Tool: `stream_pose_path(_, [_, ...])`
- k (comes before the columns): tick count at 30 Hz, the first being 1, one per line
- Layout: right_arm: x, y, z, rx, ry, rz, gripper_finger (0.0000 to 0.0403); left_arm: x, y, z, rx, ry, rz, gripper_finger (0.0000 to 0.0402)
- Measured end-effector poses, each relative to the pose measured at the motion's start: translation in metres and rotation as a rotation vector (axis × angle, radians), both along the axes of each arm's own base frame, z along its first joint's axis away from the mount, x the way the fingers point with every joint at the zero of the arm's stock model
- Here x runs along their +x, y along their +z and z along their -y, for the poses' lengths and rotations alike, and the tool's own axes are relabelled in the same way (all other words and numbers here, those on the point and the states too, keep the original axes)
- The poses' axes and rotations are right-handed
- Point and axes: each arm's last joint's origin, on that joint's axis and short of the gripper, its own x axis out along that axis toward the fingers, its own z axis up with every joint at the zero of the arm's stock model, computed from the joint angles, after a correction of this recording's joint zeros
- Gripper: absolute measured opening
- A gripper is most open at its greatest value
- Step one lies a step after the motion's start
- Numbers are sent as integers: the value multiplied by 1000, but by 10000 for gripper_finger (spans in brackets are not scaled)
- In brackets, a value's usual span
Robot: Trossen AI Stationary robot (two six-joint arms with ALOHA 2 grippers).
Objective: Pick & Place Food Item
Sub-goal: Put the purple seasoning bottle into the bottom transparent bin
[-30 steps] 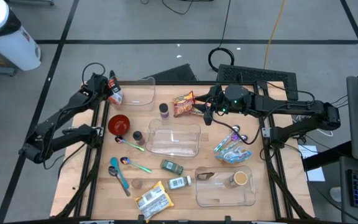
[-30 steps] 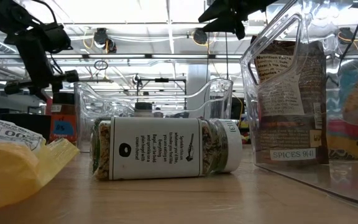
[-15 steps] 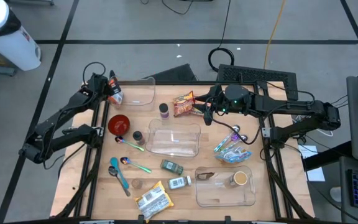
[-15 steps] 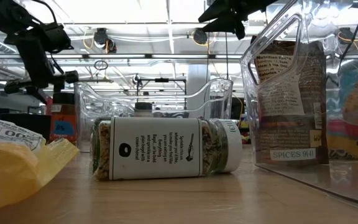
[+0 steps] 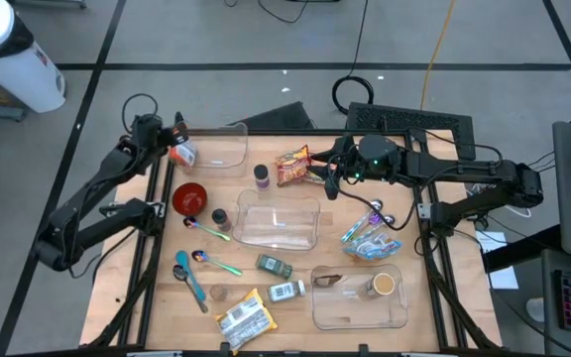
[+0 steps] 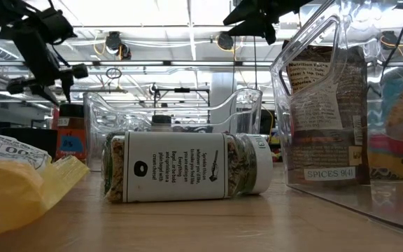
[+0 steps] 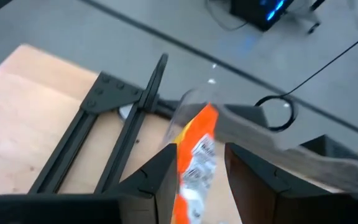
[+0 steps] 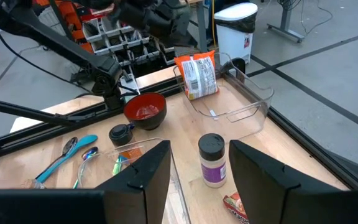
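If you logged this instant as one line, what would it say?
left gripper: part open at packet, raised beside clear bin | right gripper: open, waiting over table | step: placing

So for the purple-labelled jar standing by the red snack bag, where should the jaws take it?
Around the purple-labelled jar's body just under its dark cap, coming straight down. It stands upright and round, with open wood on both sides; the red snack bag and clear bin sit close but apart.

The orange snack bag point(image 7: 194, 163) is blurred, its lower end cut off.
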Motion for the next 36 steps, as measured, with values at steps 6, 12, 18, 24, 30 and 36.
stream_pose_path(6, [0, 0, 0, 0, 0, 0, 155, 0, 30, 7, 102, -84, 60, 143])
stream_pose_path(12, [0, 0, 0, 0, 0, 0, 155, 5, 56, 16, 208, -368, 171, 143])
stream_pose_path(18, [0, 0, 0, -7, 2, -2, 155, 14, 70, 28, 260, -731, 382, 143])
stream_pose_path(24, [0, 0, 0, -8, 0, -2, 155, 34, 80, 43, 267, -1029, 514, 143])
stream_pose_path(30, [0, 0, 0, -2, -2, 0, 155, 54, 83, 63, 318, -1104, 484, 143])
stream_pose_path(36, [0, 0, 0, -1, -2, 0, 155, 70, 83, 83, 350, -1102, 448, 143])
